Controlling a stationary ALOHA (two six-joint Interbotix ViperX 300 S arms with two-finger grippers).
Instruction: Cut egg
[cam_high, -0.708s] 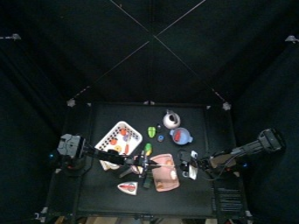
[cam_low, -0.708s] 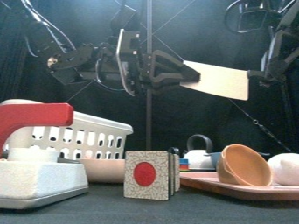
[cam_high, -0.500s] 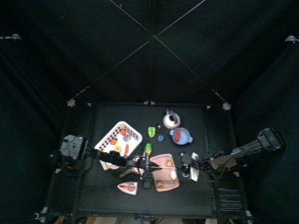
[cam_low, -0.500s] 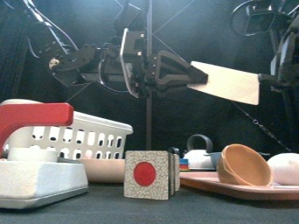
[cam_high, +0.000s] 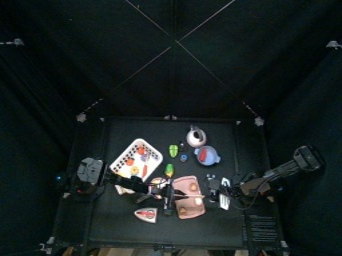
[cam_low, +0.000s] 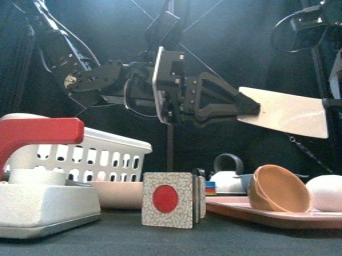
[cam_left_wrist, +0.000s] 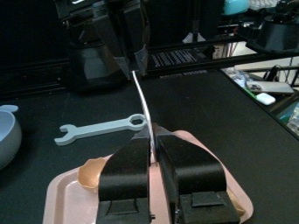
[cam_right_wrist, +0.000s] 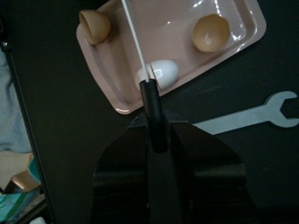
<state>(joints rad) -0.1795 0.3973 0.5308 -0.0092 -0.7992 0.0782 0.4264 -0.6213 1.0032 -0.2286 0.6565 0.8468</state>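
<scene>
A white egg (cam_right_wrist: 158, 72) lies on a pink tray (cam_right_wrist: 233, 54) beside two brown cups; it also shows at the right of the front view (cam_low: 325, 192). A knife with a broad pale blade (cam_low: 287, 108) hangs in the air above the tray, held between both arms. My left gripper (cam_left_wrist: 147, 140) is shut on the blade's edge (cam_left_wrist: 140, 92). My right gripper (cam_right_wrist: 149, 118) is shut on the knife's black handle (cam_right_wrist: 146, 94), with the blade edge-on over the tray. In the top view the left gripper is over the tray (cam_high: 187, 195) and the right one just right of it.
A grey wrench (cam_right_wrist: 251, 114) lies on the table beside the tray. A white basket (cam_low: 87, 160), a red-and-white toy iron, a red-dot card (cam_low: 170, 197) and a brown cup (cam_low: 281, 188) stand at the front. A blue bowl (cam_high: 207, 155) and a kettle sit farther back.
The knife and both grippers have moved to the right in the front view and a little lower. Both grippers still hold it.
</scene>
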